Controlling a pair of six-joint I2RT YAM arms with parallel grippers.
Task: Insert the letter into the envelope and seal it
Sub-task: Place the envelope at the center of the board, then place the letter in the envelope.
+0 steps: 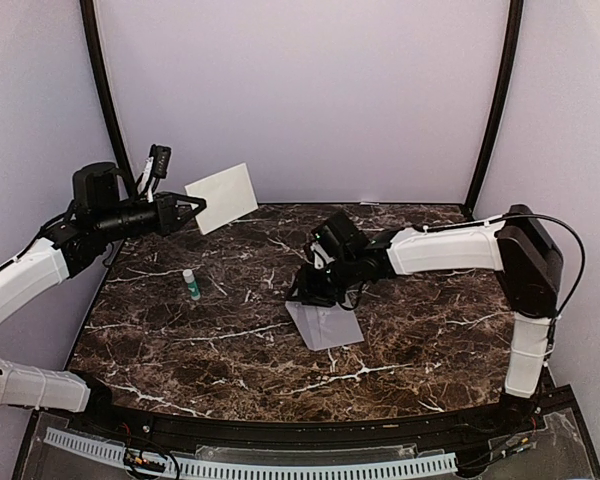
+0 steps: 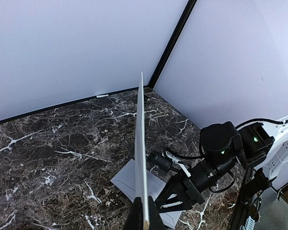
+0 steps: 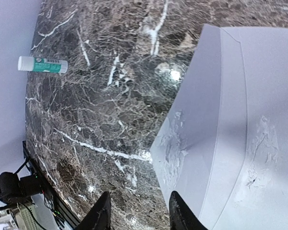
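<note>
cream paper was up in the air: the letter [image 1: 225, 197] hung above the far left of the marble tabletop [image 1: 430, 340], pinched along its near left edge by the left fingers [image 1: 188, 212], which were shut tight on it. the sheet stood on edge, one face toward the back wall. its long axis ran out from the fingers toward the middle of the tabletop, the free end rising a little. from where i stood i could not make out its border.

the grey envelope [image 1: 330, 325] lay flat on the tabletop right of centre, well apart from the letter. the right fingers [image 3: 102, 215] hovered just over its far left corner, partly spread, with bare marble and the envelope's edge showing between them; they held nothing. the arm hid part of the envelope, so i could not tell which way its long axis ran or whether its mouth was open.

that was my worry. held by one edge only, the letter could sag or twist as it travelled. with nothing pinning the envelope or lifting its flap, the sheet's leading edge might butt the paper and skid it across the slick stone. a glue stick [image 1: 191, 284] lay on the tabletop well left of the envelope and could be knocked by a low pass.
</note>
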